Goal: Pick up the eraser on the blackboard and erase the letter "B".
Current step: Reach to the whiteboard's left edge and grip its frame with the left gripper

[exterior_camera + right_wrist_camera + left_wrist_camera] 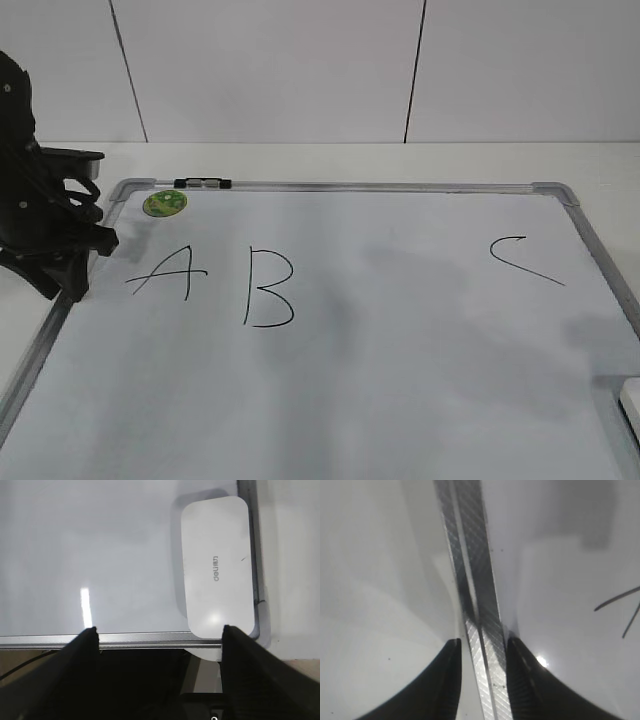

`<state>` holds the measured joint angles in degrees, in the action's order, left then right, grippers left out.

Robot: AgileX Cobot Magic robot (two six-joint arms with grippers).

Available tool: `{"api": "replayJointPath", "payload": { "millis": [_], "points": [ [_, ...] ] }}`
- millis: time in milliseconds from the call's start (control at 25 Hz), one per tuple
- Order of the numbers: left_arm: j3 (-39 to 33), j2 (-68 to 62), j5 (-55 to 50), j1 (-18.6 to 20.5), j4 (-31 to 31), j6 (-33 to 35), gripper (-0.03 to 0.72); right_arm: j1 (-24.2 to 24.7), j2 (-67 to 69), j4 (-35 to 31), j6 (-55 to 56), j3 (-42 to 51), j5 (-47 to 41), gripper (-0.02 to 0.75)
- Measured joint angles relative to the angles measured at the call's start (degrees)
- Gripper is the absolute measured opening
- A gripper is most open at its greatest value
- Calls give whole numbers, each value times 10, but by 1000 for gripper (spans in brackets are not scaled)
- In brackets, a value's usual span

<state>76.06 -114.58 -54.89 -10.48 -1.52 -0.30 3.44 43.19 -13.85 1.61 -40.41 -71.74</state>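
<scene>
The blackboard [400,340] lies flat, a white board with a silver frame. The letter "B" [268,290] is drawn left of centre, between a black "A" [168,272] and a "C" [522,258]. The eraser [217,575] is a flat white block with grey print, lying in the board's corner. Only a sliver of it shows at the right edge of the exterior view [631,400]. My right gripper [159,630] is wide open and empty, hovering near the board's frame, short of the eraser. My left gripper [484,642] straddles the board's left frame [477,595], jaws slightly apart; it also shows in the exterior view [65,285].
A round green sticker [164,203] sits at the board's far left corner. A small black and silver clip [202,183] lies on the far frame. Strokes of the "A" [620,605] show in the left wrist view. A white wall stands behind.
</scene>
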Motion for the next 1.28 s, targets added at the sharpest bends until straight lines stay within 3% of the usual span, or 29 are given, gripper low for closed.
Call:
{"api": "replayJointPath", "payload": {
  "millis": [1280],
  "points": [
    [0, 0, -28, 5, -14, 0, 241, 0, 0, 0, 0, 0, 0, 584]
  ]
}}
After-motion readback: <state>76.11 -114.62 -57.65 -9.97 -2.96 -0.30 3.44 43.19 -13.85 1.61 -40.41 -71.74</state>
